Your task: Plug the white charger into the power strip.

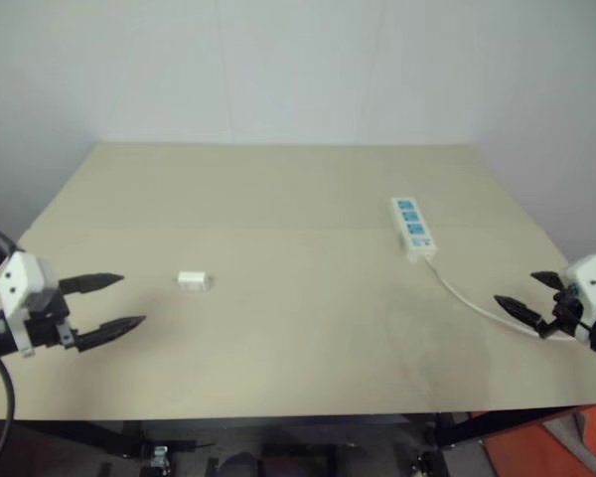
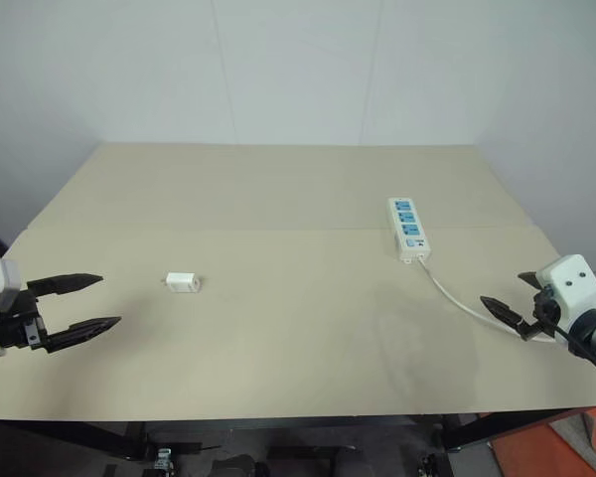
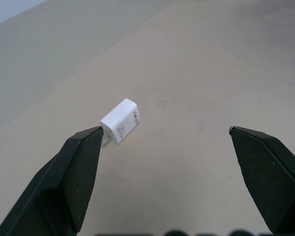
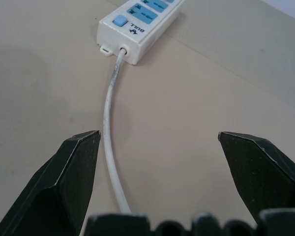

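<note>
The small white boxy charger lies on its side on the left half of the plain beige tabletop, well apart from the long flat white power strip with three blue socket panels, which rests flat on the right half with its sockets facing up and its thin white cord trailing toward the near right edge. This spacing likely explains how the arms are set: the left gripper, black two-fingered with a white camera box, hovers near the charger with its jaws spread wide and empty, aimed at the charger so the body can slide between the fingers. The right gripper hangs over the cord near the table's right edge, likewise wide open and holding nothing; from there it seems placed to steady the strip so it will not skid when the plug is pressed in. Nothing is touched yet, so the task appears to be at its start, with the charger still to be picked up, turned prongs-down and carried across.
</note>
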Tool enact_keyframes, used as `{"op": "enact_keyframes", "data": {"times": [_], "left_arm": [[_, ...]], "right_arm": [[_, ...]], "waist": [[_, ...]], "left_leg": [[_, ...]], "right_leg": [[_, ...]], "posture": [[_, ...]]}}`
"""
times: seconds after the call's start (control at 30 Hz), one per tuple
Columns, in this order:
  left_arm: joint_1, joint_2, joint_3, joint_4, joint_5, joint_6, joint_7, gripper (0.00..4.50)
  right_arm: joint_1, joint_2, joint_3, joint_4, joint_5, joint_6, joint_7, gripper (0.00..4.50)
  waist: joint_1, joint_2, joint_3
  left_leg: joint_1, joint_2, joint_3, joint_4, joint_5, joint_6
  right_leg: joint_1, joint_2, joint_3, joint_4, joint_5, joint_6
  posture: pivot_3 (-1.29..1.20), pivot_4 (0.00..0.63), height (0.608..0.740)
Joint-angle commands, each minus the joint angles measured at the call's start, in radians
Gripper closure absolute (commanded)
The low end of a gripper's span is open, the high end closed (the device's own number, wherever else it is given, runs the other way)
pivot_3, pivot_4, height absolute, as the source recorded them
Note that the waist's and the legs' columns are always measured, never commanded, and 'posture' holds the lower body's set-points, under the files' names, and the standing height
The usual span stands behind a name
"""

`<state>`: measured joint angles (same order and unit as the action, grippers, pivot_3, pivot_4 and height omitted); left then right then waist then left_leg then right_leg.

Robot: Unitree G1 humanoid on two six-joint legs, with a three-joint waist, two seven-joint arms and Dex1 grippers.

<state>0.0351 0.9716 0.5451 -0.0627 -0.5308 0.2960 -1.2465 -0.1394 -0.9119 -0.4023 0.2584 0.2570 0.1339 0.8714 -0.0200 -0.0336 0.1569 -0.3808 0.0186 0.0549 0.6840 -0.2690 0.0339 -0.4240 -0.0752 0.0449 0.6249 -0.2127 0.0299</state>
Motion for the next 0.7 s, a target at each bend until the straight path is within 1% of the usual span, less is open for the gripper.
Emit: {"op": "enact_keyframes", "data": {"times": [0.03, 0.43, 0.6, 0.7], "left_arm": [[-0.003, 0.007, 0.01, -0.024, -0.005, -0.012, 0.008, 0.03], [0.0, 0.016, 0.014, -0.042, -0.01, 0.007, 0.016, 0.03], [-0.006, 0.02, 0.012, -0.046, -0.011, 0.014, 0.018, 0.03], [-0.01, 0.019, 0.008, -0.048, -0.011, 0.016, 0.021, 0.03]], "right_arm": [[-0.013, -0.014, -0.01, -0.006, -0.001, -0.03, -0.002, 0.0], [-0.002, -0.007, -0.009, -0.014, 0.001, -0.025, -0.005, 0.0], [-0.021, 0.001, -0.034, -0.014, 0.053, 0.017, 0.011, 0.0], [0.008, -0.009, -0.017, -0.023, 0.025, -0.076, 0.04, 0.0]], "waist": [[0.001, 0.0, 0.0], [0.001, 0.0, 0.0], [0.001, 0.0, 0.0], [0.002, 0.0, 0.0]], "left_leg": [[0.0, 0.0, 0.0, 0.0, 0.0, 0.0], [0.0, 0.0, 0.0, 0.0, 0.0, 0.0], [0.0, 0.0, 0.0, 0.0, 0.0, 0.0], [0.0, 0.0, 0.0, 0.0, 0.0, 0.0]], "right_leg": [[0.0, 0.0, 0.0, 0.0, 0.0, 0.0], [0.0, 0.0, 0.0, 0.0, 0.0, 0.0], [0.0, 0.0, 0.0, 0.0, 0.0, 0.0], [0.0, 0.0, 0.0, 0.0, 0.0, 0.0]], "posture": [[0.0, 0.15, 0.74], [0.0, 0.15, 0.74], [0.0, 0.15, 0.74], [0.0, 0.15, 0.74]]}}
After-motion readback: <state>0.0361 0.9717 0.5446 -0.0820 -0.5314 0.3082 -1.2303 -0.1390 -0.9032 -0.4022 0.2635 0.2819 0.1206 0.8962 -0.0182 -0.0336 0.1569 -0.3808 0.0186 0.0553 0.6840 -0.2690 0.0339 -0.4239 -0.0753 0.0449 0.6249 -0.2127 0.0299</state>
